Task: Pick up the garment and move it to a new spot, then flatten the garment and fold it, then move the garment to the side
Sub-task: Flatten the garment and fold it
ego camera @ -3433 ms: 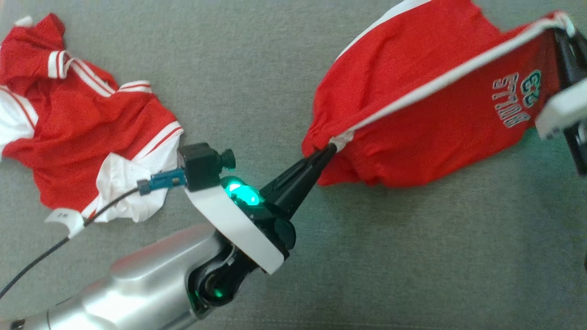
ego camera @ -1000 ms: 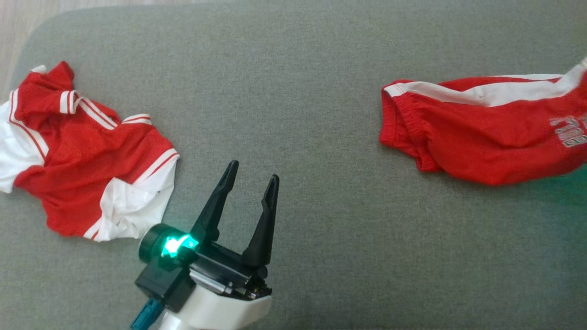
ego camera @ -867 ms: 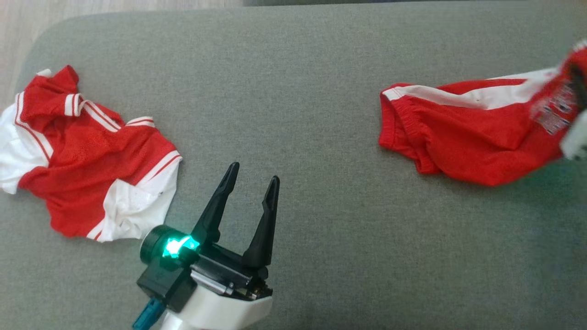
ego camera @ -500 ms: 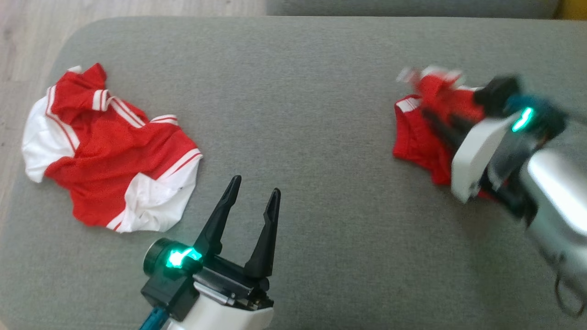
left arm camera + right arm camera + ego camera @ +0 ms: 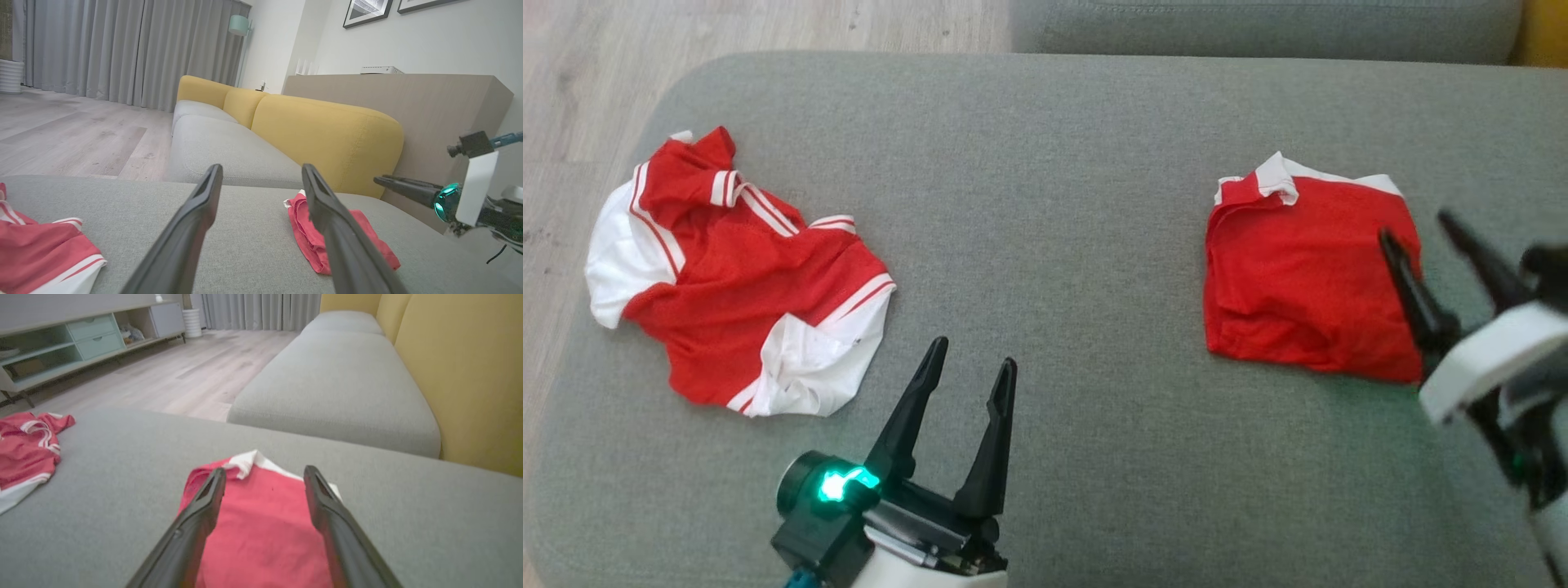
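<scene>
A wide grey seat (image 5: pixel 1094 204) carries everything. From the head view it looks flat and plain, with pale wooden floor (image 5: pixel 596 90) past its left corner. The left wrist view adds a yellow backrest (image 5: pixel 327 134) behind the seat and long grey curtains (image 5: pixel 122 49). The right wrist view brings in a low shelf unit (image 5: pixel 81 339) with drawers across the floor. A crumpled red and white shirt (image 5: pixel 743 286) lies at the seat's left end. The garment (image 5: pixel 1298 286), red with a white edge, lies folded on the right, well apart from the shirt. The left gripper (image 5: pixel 974 353) hangs between them, spread and empty. The right gripper (image 5: pixel 1414 224) is released, its fingers spread at the garment's right edge, grasping nothing.
</scene>
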Controlling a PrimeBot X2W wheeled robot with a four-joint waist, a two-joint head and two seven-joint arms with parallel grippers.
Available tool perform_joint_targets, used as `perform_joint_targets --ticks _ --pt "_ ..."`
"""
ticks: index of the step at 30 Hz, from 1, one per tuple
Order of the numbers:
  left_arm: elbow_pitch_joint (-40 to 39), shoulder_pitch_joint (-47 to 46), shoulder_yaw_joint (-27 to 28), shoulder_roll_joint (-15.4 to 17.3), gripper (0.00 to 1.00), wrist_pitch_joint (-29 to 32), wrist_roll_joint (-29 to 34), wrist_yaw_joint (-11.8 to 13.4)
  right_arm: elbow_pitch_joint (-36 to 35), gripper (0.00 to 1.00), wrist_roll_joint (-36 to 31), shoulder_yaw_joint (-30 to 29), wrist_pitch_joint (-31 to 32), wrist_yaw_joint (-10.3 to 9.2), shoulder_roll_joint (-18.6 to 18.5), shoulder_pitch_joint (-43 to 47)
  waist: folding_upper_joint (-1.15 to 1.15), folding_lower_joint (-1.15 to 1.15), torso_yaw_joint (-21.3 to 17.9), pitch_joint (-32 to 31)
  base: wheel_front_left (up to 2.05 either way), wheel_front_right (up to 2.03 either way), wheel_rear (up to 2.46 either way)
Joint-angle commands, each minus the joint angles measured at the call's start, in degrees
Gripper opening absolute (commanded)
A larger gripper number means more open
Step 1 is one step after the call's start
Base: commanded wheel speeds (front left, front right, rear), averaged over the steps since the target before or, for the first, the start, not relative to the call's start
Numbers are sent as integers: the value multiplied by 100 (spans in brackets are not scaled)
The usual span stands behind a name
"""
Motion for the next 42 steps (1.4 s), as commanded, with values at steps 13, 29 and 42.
perform_joint_targets --ticks 13,29,42 --pt "-94 -373 -126 -41 100 -28 -98 42 1931 0 -138 785 298 39 -199 -1390 0 1 743 273 0 0 0" --pt "57 -404 -42 -41 100 -28 -128 240 2716 100 505 2309 -2057 39 105 -2622 0 1 1025 -4 0 0 0" --pt "401 188 1081 -28 100 -28 458 960 1178 100 -768 786 -2244 39 710 -189 0 1 -61 -803 0 0 0"
